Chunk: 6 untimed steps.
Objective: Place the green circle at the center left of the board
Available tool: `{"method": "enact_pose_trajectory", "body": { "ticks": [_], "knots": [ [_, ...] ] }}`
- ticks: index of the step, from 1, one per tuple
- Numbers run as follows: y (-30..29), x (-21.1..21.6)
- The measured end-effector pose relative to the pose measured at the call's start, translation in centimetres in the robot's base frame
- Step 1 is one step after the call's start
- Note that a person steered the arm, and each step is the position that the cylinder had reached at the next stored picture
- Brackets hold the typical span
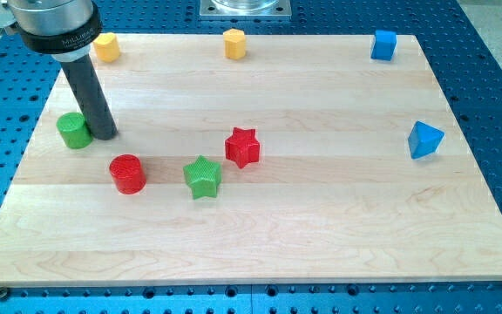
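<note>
The green circle (74, 130) sits near the board's left edge, a little above mid-height. My tip (105, 135) rests on the board right beside it, touching or almost touching its right side. The dark rod leans up to the view's top left. Below and to the right lie a red circle (128, 173), a green star (203, 177) and a red star (242, 146).
A yellow block (105, 46) and a yellow hexagon (234, 43) sit along the top edge. A blue cube (384, 44) is at the top right. A blue triangle (424, 139) is near the right edge. The wooden board (321, 227) lies on a blue perforated table.
</note>
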<state>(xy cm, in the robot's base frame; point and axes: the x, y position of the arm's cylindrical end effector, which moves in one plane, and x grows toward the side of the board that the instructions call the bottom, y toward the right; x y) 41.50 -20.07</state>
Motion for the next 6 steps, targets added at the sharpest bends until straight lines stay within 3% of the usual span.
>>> {"method": "enact_pose_trajectory", "body": {
  "ticks": [6],
  "knots": [
    [0.27, 0.72]
  ]
}}
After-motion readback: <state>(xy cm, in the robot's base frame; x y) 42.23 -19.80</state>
